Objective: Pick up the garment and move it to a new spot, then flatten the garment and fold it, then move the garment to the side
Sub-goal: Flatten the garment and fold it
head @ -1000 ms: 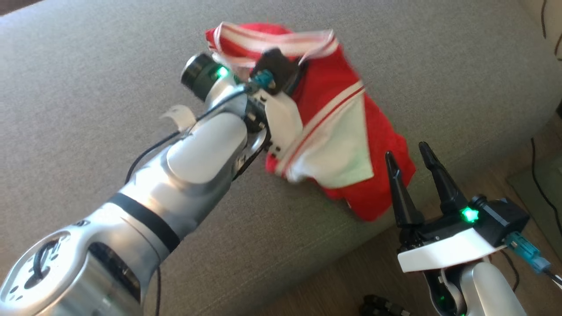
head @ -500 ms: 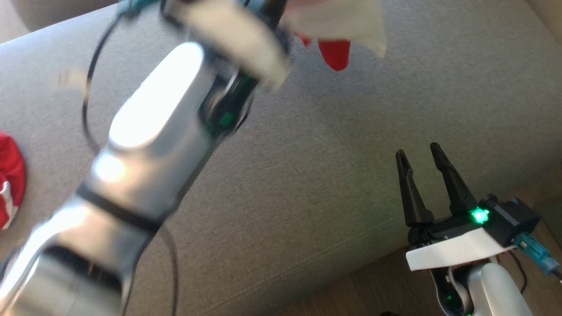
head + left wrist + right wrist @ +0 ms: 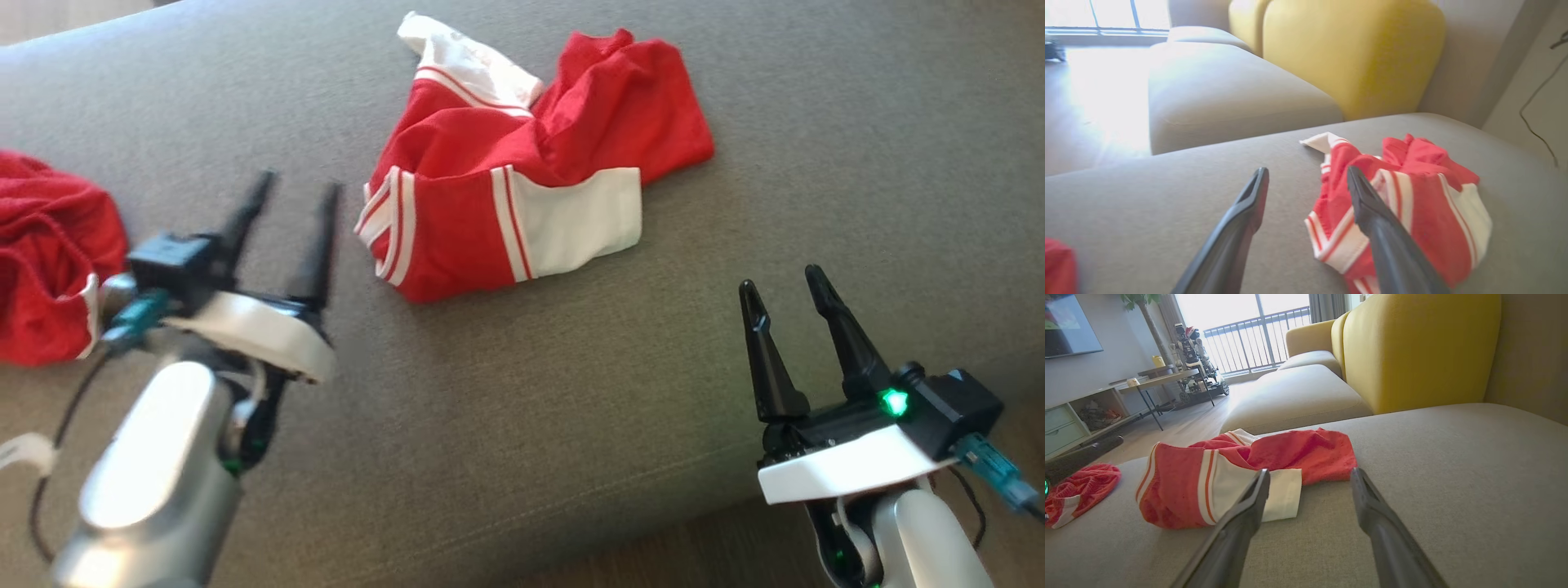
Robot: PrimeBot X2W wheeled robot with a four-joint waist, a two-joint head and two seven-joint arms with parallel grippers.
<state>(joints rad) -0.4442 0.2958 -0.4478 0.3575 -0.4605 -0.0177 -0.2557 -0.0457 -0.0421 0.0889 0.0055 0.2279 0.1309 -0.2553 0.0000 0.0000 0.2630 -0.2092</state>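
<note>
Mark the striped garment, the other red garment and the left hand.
striped garment [image 3: 522,155], head view, red middle fold
other red garment [image 3: 49,253], head view, crumpled middle
left hand [image 3: 299,184], head view, midway between fingertips

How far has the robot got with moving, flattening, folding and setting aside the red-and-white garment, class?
Done, apparently: the garment lies loose on the sofa. In hand: nothing; the left claw and right claw are open, empty. Left: it is crumpled, so flattening, folding, moving aside.

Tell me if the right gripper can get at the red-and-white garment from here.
Probably yes: the right gripper is open, and only bare sofa cushion lies between it and the garment.
</note>
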